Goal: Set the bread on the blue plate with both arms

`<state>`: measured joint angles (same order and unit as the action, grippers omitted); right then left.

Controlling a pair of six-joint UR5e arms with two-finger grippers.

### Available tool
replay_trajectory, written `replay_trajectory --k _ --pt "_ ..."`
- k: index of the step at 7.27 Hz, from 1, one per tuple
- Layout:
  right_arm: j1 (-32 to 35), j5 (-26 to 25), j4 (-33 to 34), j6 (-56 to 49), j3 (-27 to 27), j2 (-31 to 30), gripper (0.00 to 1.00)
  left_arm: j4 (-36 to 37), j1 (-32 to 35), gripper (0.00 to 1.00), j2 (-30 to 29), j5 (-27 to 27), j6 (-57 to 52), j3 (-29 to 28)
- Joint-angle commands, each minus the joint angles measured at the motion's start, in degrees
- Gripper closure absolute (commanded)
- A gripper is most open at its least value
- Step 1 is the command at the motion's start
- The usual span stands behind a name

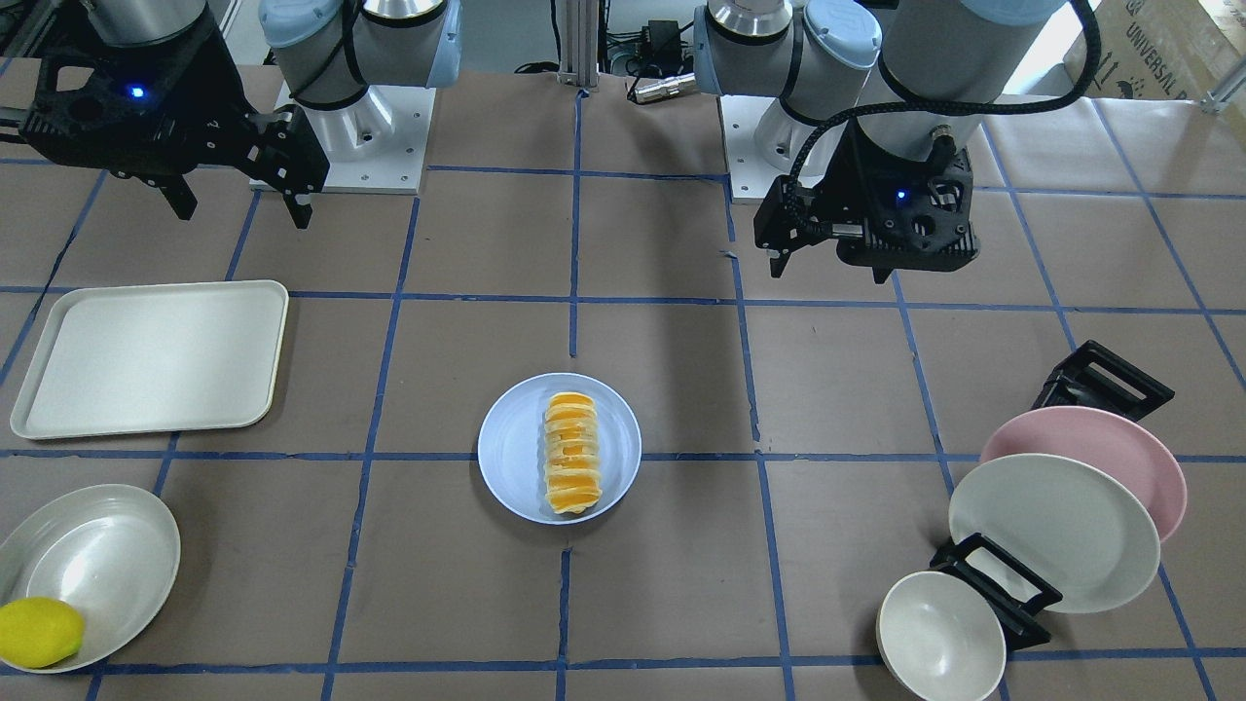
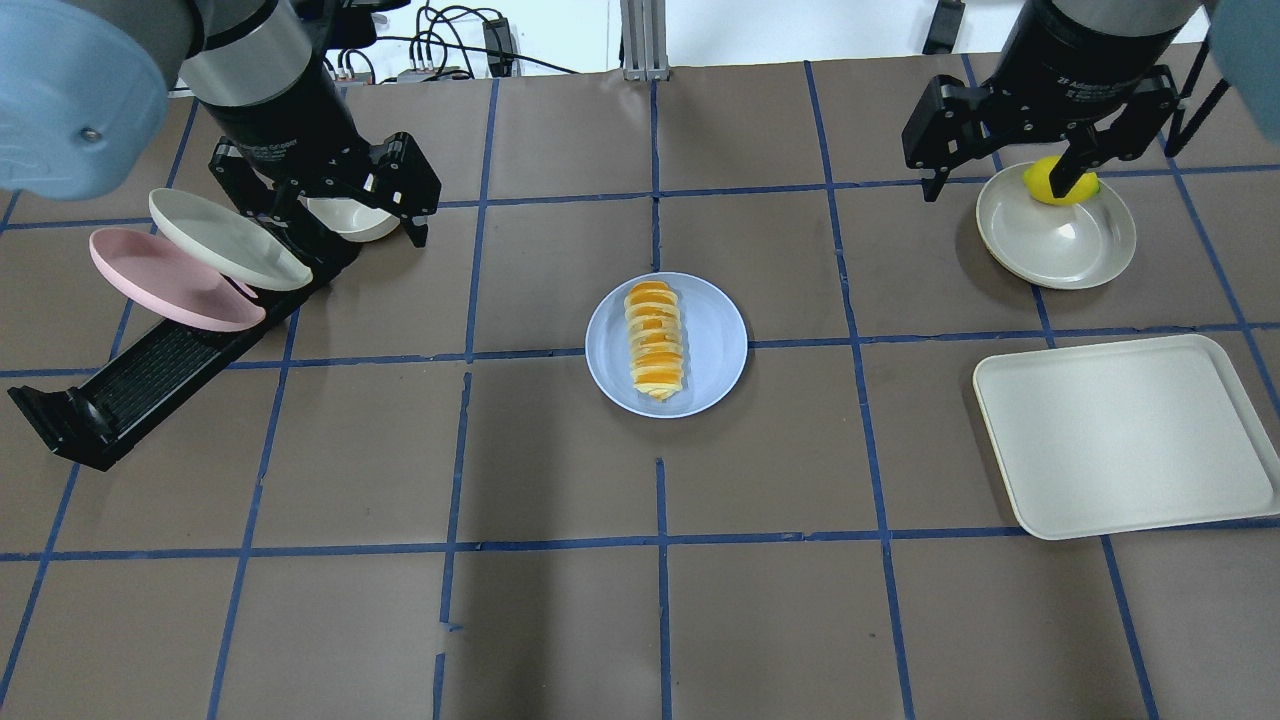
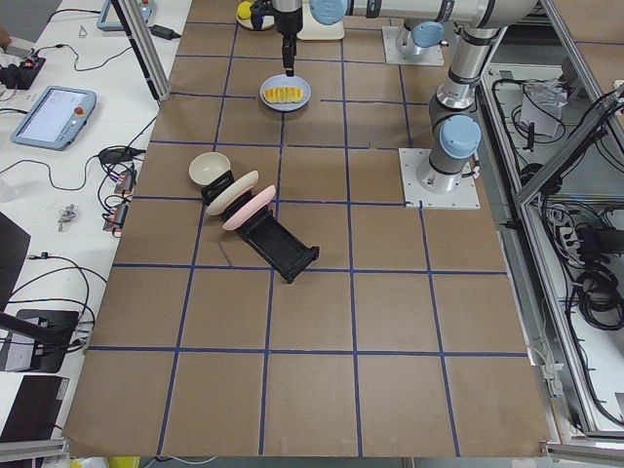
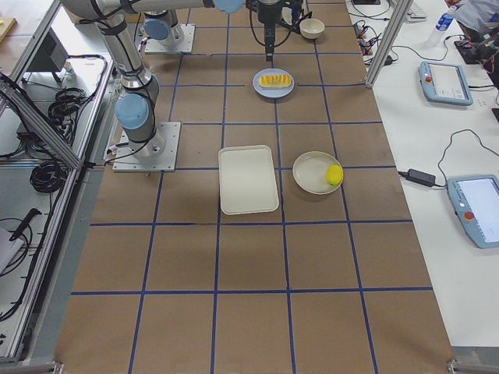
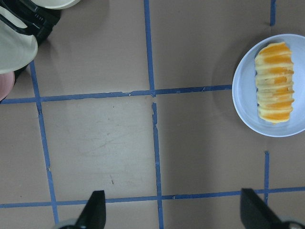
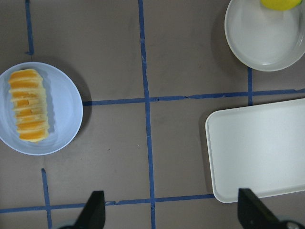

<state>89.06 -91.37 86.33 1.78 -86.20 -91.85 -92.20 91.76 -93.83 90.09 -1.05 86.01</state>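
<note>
The bread [image 1: 572, 453] lies lengthwise on the blue plate [image 1: 511, 448] at the table's middle. Both also show in the overhead view, the bread [image 2: 655, 338] on the plate [image 2: 715, 340]. My left gripper [image 1: 829, 271] is open and empty, raised near its base, well apart from the plate. My right gripper [image 1: 243, 212] is open and empty, raised on the other side. In the left wrist view the bread [image 5: 275, 81] and plate [image 5: 243, 95] sit at the upper right, beyond the open gripper [image 5: 174, 210]. In the right wrist view the bread [image 6: 28, 106] sits at the left, away from the gripper [image 6: 171, 210].
A cream tray [image 2: 1120, 435] lies on the robot's right. A pale bowl [image 2: 1060, 240] beyond it holds a yellow lemon [image 2: 1050, 185]. On the robot's left a black rack [image 2: 150, 375] holds a pink plate and a cream plate; a small bowl [image 1: 939, 638] stands beside it.
</note>
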Motion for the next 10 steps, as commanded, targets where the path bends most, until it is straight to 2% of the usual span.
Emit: replay_trajectory --k 1,10 --pt "-0.29 0.76 -2.48 0.06 0.16 -0.17 0.03 0.0 0.0 0.0 0.05 -0.09 0.0 -0.06" --pt "-0.03 0.58 -2.48 0.15 -0.37 -0.26 0.01 0.0 0.09 0.0 0.22 -0.27 0.18 0.03"
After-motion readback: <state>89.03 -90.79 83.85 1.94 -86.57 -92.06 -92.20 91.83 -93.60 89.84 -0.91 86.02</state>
